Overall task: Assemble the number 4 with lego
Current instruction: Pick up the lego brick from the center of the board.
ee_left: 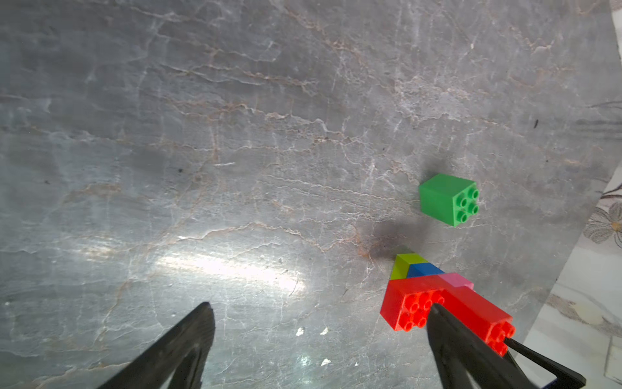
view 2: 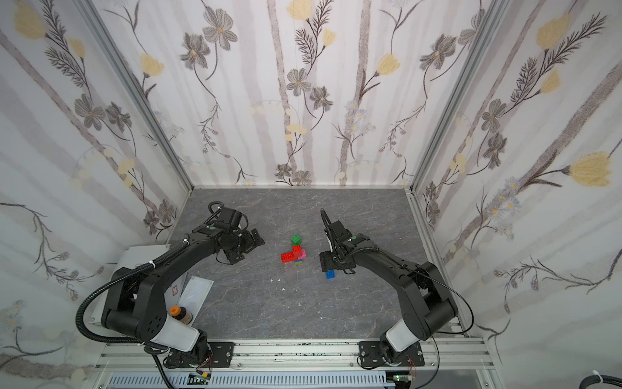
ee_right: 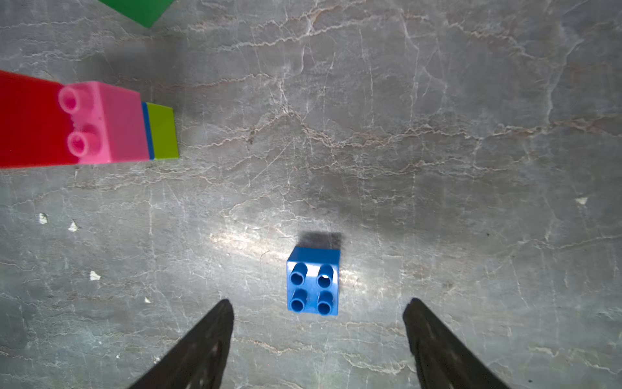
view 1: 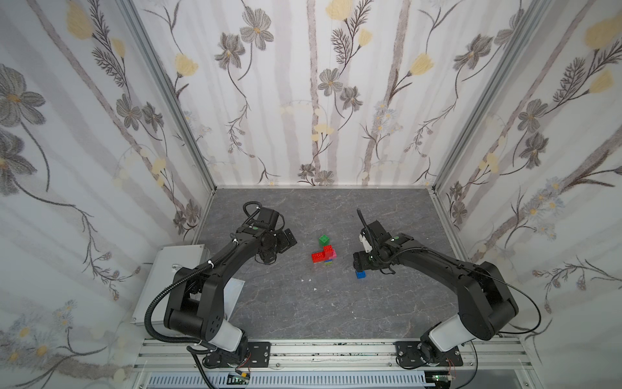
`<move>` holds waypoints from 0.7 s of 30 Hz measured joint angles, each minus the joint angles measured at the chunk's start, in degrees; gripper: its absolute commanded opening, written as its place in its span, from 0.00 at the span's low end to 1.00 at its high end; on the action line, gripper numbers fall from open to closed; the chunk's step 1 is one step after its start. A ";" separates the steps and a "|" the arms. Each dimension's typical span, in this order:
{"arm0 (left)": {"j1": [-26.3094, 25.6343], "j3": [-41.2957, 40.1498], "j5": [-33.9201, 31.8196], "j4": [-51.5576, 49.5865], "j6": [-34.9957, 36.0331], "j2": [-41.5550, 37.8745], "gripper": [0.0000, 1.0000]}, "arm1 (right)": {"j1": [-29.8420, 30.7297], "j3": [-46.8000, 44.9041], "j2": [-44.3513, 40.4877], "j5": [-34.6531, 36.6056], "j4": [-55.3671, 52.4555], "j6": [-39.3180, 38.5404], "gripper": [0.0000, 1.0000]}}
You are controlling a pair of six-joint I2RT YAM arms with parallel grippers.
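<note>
Grey marbled tabletop (view 1: 286,303) carries the work; both arms rise from the front rail, fold at the elbow and reach inward toward the middle, wrists tipped down.

The left gripper (ee_left: 319,306) has its jaws spread wide with nothing between them; in both top views it sits to the left of the brick stack (view 1: 323,257), near it but apart; in the left wrist view one finger (ee_left: 451,340) overlaps the red bricks (ee_left: 410,306), and contact cannot be told from there.

The stack stands at the table's middle; red on top, then a pink brick (ee_right: 114,124), a blue sliver (ee_left: 424,269) and a lime brick (ee_right: 163,131) lowest.

A dark green brick (view 1: 324,239) stands alone just behind the stack.

The right gripper (ee_right: 319,303) hangs over a loose blue brick (ee_right: 313,266), jaws parted wider than the brick and clear of its sides; the brick rests studs-up on the table, to the right of the stack.

By the left arm's base lie a white packet (view 2: 195,293) and an orange-capped bottle (view 2: 178,313); the packet's red mark is too small to read.
</note>
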 measured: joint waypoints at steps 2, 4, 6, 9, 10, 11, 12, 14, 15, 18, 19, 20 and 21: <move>0.00 -0.37 -0.66 -0.09 -0.39 0.20 1.00 | 0.46 0.63 1.51 -1.07 -1.11 -0.31 0.76; 0.00 -0.57 -1.07 -0.15 -1.14 0.55 1.00 | 1.11 0.83 2.67 -1.29 -2.21 -0.39 0.74; 0.00 -0.61 -1.51 -0.15 -1.57 0.96 1.00 | 1.36 0.94 3.30 -1.75 -3.15 -0.37 0.72; 0.00 -0.59 -1.68 -0.15 -1.99 1.81 1.00 | 1.57 1.33 4.68 -1.33 -3.41 0.09 0.67; 0.00 -0.50 -1.68 -0.15 -2.08 2.10 1.00 | 1.70 1.55 5.31 -0.81 -3.39 0.09 0.64; 0.00 -0.37 -1.68 -0.20 -2.23 2.29 1.00 | 1.86 1.70 5.88 -0.15 -3.37 0.24 0.60; 0.00 -0.26 -1.68 -0.17 -2.32 2.45 1.00 | 2.03 1.88 6.43 0.09 -3.37 0.57 0.58; 0.00 -0.11 -1.68 -0.26 -2.40 2.69 1.00 | 2.32 2.14 7.23 0.66 -3.15 0.72 0.54; 0.00 -0.02 -1.68 -0.33 -2.40 2.84 1.00 | 2.47 2.34 7.63 0.94 -3.02 0.79 0.52; 0.00 0.11 -1.62 -0.50 -2.38 2.97 1.00 | 2.56 2.64 8.57 1.11 -2.27 1.11 0.45; 0.00 0.22 -1.33 -0.55 -2.36 2.97 1.00 | 2.56 2.71 8.81 1.16 -2.03 1.11 0.43; 0.00 0.33 -0.96 -0.52 -2.36 2.99 1.00 | 2.56 2.80 9.01 1.18 -1.81 1.11 0.42; 0.00 0.33 -0.44 -0.46 -2.29 2.99 1.00 | 2.58 2.82 9.18 1.29 -1.46 1.11 0.41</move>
